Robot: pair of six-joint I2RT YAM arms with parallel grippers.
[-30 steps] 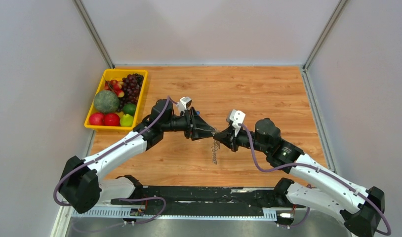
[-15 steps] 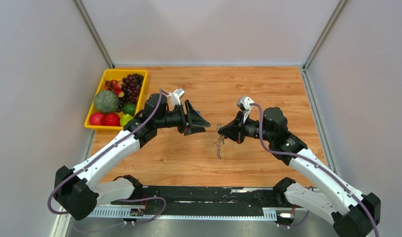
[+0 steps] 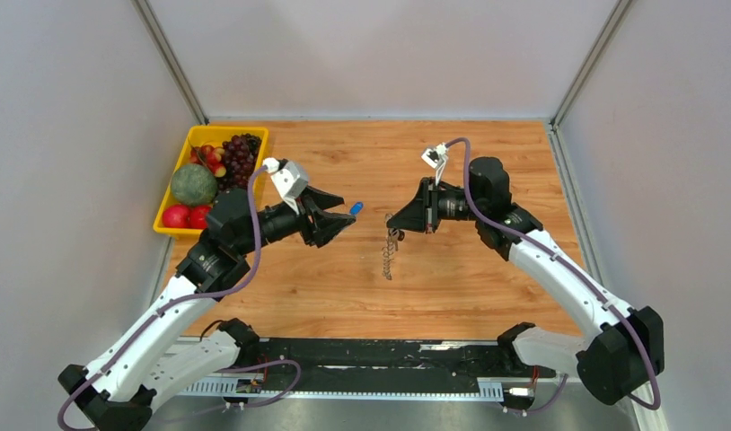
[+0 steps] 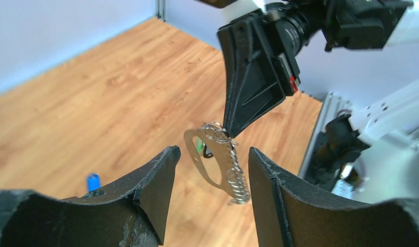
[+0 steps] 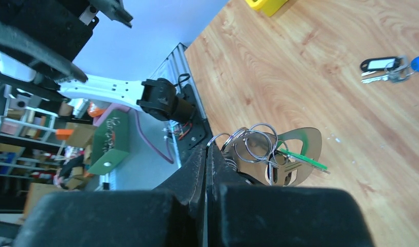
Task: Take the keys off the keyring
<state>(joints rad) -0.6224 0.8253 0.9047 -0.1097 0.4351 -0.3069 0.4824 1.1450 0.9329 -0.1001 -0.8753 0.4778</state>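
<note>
My right gripper (image 3: 393,222) is shut on the keyring (image 3: 389,256), a bunch of silvery rings and chain that hangs below its tips above the table. In the right wrist view the jaws (image 5: 207,149) pinch a ring wire; the keyring (image 5: 264,146) carries a flat metal plate and a green tag (image 5: 302,157). My left gripper (image 3: 339,222) is open and empty, left of the keyring; in its wrist view (image 4: 211,157) the keyring (image 4: 217,162) hangs beyond the open jaws. A blue-headed key (image 3: 356,207) lies on the table beside the left fingers, with a black-and-white key (image 5: 381,64) next to it.
A yellow tray (image 3: 258,144) of fruit stands at the back left of the wooden table (image 3: 488,171). Grey walls close in the left, back and right sides. The arm bases and a black rail (image 3: 371,355) run along the near edge.
The two grippers met at the keyring, then pulled apart. The left opened and drew back left. The right moved back with the keyring. A blue key now lies on the table.
</note>
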